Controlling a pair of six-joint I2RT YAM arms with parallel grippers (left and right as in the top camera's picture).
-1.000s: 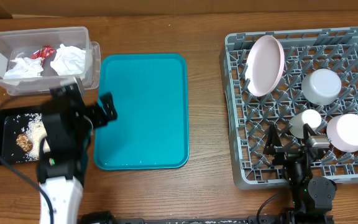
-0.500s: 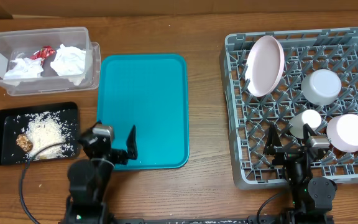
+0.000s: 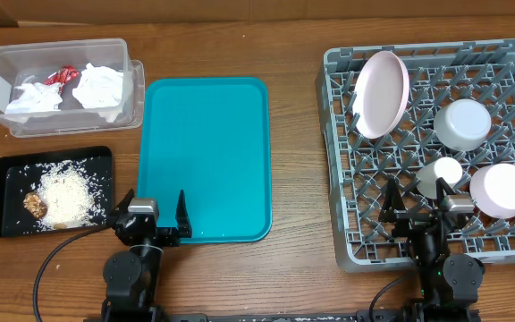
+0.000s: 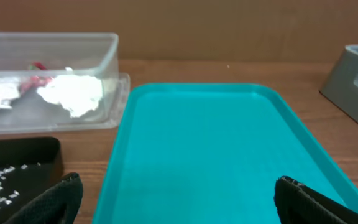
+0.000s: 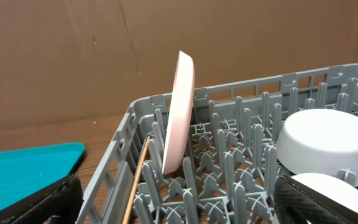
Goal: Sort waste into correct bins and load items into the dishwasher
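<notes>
Left hand (image 3: 154, 204) — fingers spread wide at the near left corner of the one teal tray (image 3: 208, 152), holding nothing. There are two bins at the left of the surface (image 3: 293, 134). The clear tub (image 3: 25, 52), at the far side, holds two crumpled napkins (image 3: 98, 85) and one red wrapper (image 3: 61, 74). The black tray (image 3: 7, 170), nearer, holds a heap of rice (image 3: 68, 192) with one brown lump (image 3: 34, 204) beside it. At the right, one grey rack (image 3: 331, 179) carries four pieces: one plate (image 3: 381, 94) on edge between pegs, one grey-white bowl (image 3: 461, 123), one cup (image 3: 443, 172) and one pinkish bowl (image 3: 501, 190). The right hand (image 3: 416, 201) sits at the rack's near edge — likewise wide open and empty.
</notes>
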